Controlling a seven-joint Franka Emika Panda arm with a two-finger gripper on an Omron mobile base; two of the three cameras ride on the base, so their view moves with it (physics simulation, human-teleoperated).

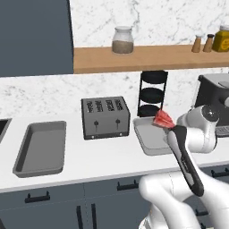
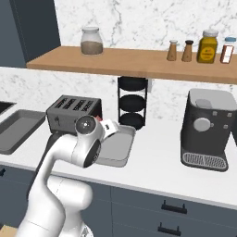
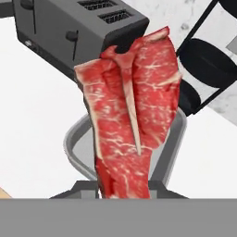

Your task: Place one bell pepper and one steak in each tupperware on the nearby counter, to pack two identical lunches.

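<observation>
My gripper is shut on a steak, a flat slab of pink-red meat with pale streaks. The steak hangs well above the right grey tupperware. In the hand view that tupperware lies below and behind the dangling meat. In the right base view a sliver of steak peeks out beside the hand, over the tupperware. A second tupperware lies on the white counter at the left. The bell pepper is out of view.
A dark slotted toaster stands between the two containers, close to the steak. Behind the right container stands a black tiered rack. A dark coffee machine sits at the right. A wooden shelf with jars runs above.
</observation>
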